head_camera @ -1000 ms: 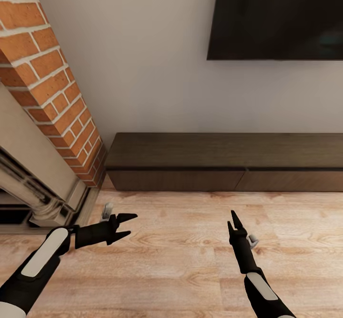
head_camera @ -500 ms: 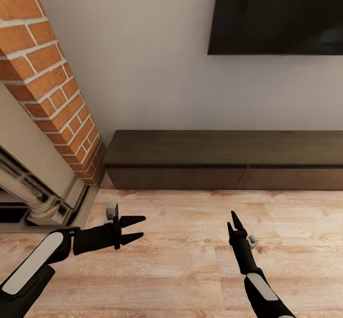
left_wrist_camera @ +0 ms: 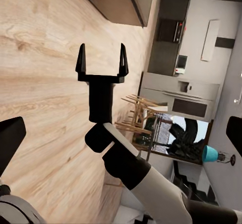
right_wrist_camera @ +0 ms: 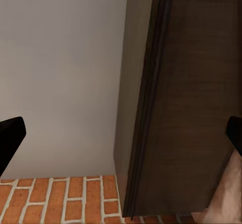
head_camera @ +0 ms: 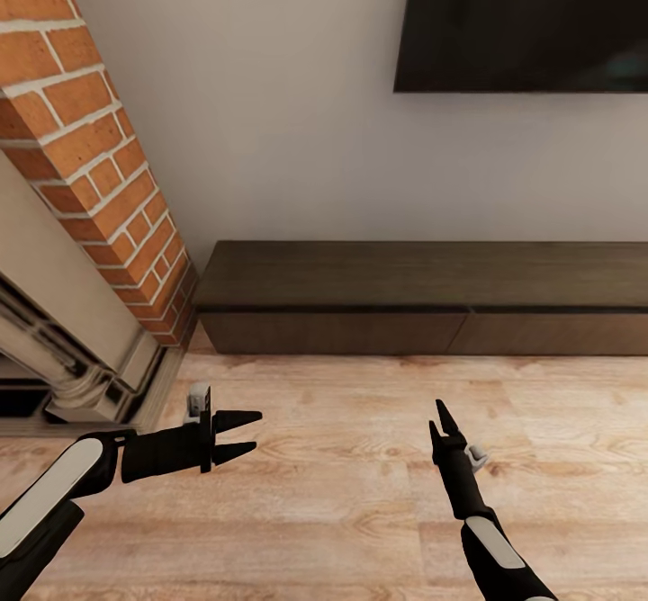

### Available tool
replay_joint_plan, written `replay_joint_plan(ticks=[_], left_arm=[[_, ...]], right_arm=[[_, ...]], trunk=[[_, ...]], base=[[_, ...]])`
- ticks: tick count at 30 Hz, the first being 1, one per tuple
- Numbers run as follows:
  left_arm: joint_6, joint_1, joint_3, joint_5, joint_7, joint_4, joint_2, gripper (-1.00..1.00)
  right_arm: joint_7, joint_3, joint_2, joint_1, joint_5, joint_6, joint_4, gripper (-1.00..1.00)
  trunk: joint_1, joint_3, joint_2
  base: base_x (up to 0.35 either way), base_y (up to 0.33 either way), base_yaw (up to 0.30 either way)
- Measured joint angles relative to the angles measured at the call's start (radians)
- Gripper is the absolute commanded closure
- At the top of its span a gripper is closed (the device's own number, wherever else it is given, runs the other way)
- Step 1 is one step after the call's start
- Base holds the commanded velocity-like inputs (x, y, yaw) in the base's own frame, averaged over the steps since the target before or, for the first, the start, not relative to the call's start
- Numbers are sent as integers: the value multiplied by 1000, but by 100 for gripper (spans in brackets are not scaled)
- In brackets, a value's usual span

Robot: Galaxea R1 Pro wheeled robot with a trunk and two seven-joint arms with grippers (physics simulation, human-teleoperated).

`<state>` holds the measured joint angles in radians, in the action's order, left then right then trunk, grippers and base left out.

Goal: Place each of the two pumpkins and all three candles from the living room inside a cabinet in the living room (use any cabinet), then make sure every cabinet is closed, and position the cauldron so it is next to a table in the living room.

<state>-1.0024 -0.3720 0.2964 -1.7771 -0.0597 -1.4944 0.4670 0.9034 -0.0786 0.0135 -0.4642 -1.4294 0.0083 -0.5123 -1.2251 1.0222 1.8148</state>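
Note:
The long, low dark-brown cabinet (head_camera: 423, 300) stands against the white wall ahead, and the drawer fronts that show are shut. Its dark wood (right_wrist_camera: 191, 108) is seen close up in the right wrist view. My left gripper (head_camera: 252, 432) hovers open and empty over the wooden floor, short of the cabinet's left end. My right gripper (head_camera: 438, 416) is also open and empty, pointing at the cabinet's middle. The left wrist view shows that right gripper (left_wrist_camera: 101, 60) with its fingers spread. The pumpkins, candles and cauldron are out of view.
A red brick chimney (head_camera: 90, 160) and the grey fireplace surround (head_camera: 81, 376) stand close on my left. A dark TV (head_camera: 526, 21) hangs above the cabinet. Wooden floor (head_camera: 360, 493) lies between me and the cabinet. Wooden chairs (left_wrist_camera: 141, 114) and a kitchen show far off.
My left arm drew slightly back and its wrist rolled, staying open. The view crept towards the cabinet. The right arm has not moved.

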Motion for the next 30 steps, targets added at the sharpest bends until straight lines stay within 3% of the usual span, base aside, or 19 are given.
replay_joint_plan(ticks=[11, 18, 30], left_arm=[[0, 0, 0, 0, 0, 0, 0, -100], [0, 0, 0, 0, 0, 0, 0, -100], [0, 0, 0, 0, 0, 0, -1, -100]], right_arm=[[-24, -2, 1, 0, -2, 0, 5, -100], [-20, 1, 1, 0, -65, 1, 22, -100], [5, -2, 1, 0, -75, 1, 24, -100]], trunk=[[-42, 34, 77], [-69, 56, 126], [-115, 94, 210]], base=[[0, 0, 0], [0, 0, 0], [0, 0, 0]])
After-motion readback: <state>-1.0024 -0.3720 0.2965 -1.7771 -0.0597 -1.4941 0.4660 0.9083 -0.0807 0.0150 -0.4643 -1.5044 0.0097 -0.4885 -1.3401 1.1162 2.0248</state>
